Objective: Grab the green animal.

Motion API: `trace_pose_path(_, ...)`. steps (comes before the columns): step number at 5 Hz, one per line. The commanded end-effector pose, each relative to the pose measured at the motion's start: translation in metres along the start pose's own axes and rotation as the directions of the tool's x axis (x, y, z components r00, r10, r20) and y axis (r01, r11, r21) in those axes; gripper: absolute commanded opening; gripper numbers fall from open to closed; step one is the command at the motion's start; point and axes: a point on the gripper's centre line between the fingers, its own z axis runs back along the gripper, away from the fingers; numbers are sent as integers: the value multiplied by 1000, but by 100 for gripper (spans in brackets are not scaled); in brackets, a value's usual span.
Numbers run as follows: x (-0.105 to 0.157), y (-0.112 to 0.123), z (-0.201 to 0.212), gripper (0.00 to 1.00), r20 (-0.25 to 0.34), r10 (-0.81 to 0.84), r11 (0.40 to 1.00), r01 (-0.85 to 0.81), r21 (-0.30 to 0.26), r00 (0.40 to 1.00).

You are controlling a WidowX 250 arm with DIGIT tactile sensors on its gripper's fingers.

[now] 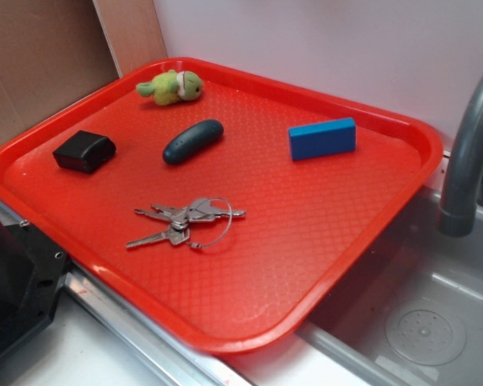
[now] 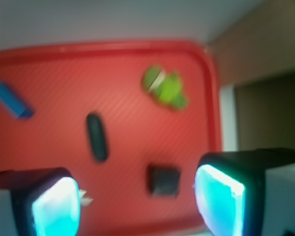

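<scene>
The green animal [image 1: 171, 87] is a small lime-green and yellow plush lying on its side at the far left corner of the red tray [image 1: 321, 233]. In the wrist view the green animal [image 2: 165, 88] shows blurred near the tray's upper right corner. My gripper [image 2: 137, 201] hangs well above the tray's near edge, far short of the toy. Its two cyan pads [image 2: 220, 200] stand wide apart with the black box on the tray in view between them. The exterior view shows no gripper, only a dark part of the robot at the lower left.
On the tray lie a dark teal oval [image 1: 192, 141], a black box [image 1: 84, 151], a blue block [image 1: 322, 138] and a bunch of keys [image 1: 185, 221]. A grey faucet [image 1: 466, 153] and sink [image 1: 422, 330] stand right of the tray. Cardboard [image 1: 40, 64] rises at the back left.
</scene>
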Motion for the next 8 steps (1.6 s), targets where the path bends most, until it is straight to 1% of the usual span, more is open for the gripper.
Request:
trace_pose_path(1, 48, 49, -35, 100, 99, -399, 916, 391, 84, 912)
trace_pose_path(2, 54, 32, -62, 100, 86, -517, 856, 513, 63, 852)
trace_pose_path(3, 55, 11, -79, 100, 84, -523, 851, 525, 8, 848)
trace_pose_path(4, 48, -11, -92, 100, 58, -501, 864, 503, -15, 863)
trace_pose_path(5, 47, -14, -104, 100, 18, -479, 878, 479, 12, 877)
trace_pose_path(6, 51, -4, -126, 100, -32, -467, 883, 467, 37, 884)
trace_pose_path(7, 57, -3, -143, 100, -47, -469, 881, 471, 46, 882)
trace_pose_path(8, 55, 0, -172, 100, -105, -469, 879, 475, 46, 877)
